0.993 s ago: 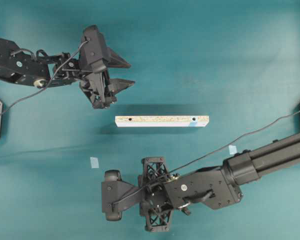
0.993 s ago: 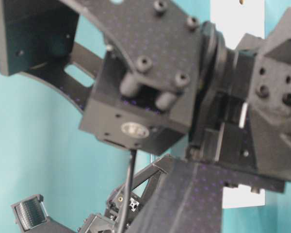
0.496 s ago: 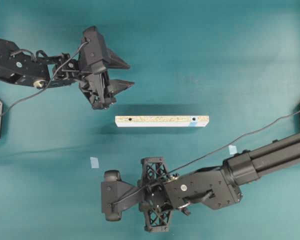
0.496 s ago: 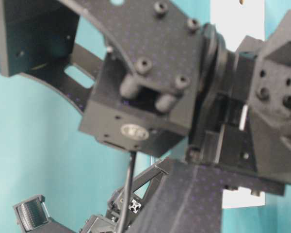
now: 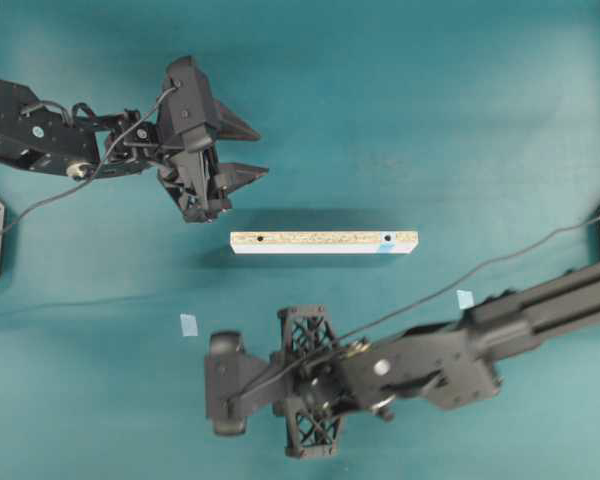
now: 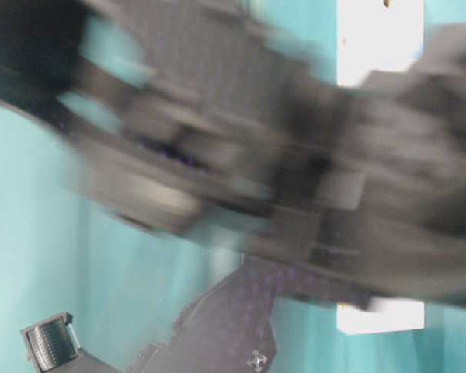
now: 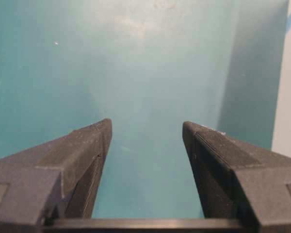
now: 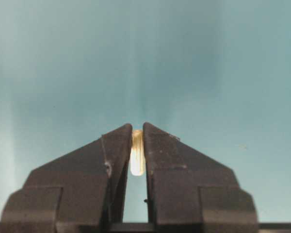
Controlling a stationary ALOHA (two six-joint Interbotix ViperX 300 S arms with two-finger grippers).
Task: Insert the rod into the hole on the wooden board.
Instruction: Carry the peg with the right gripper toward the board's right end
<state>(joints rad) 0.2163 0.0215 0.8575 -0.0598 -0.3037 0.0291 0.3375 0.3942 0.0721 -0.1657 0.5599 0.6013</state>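
A: Right wrist view first: the right gripper (image 8: 137, 145) has its jaws pinched down on the rod (image 8: 137, 159), the little cream dowel standing between the fingertips with teal table behind it.

B: So the pick-up looks done. Where is the arm in the scene?

A: From overhead, the right gripper (image 5: 223, 398) sits at the near side, left of centre, well apart from the wooden board (image 5: 324, 242). You can't see the rod from up there; the arm hides it.

B: And the board?

A: Standing on edge mid-table, long side running left to right. The hole (image 5: 387, 238) is at its right end, by the blue mark, and it's open, nothing in it.

B: What about the other arm?

A: The left gripper (image 5: 242, 150) hangs at the far left, jaws spread wide and holding nothing. Its wrist view shows bare table between the fingers (image 7: 82, 150) and a pale edge at the far right.

B: The table-level view?

A: Mostly blur, no help.

B: So what remains?

A: I'd say the bulk of it: carry the rod to the right end, line it up over the hole, push it in.
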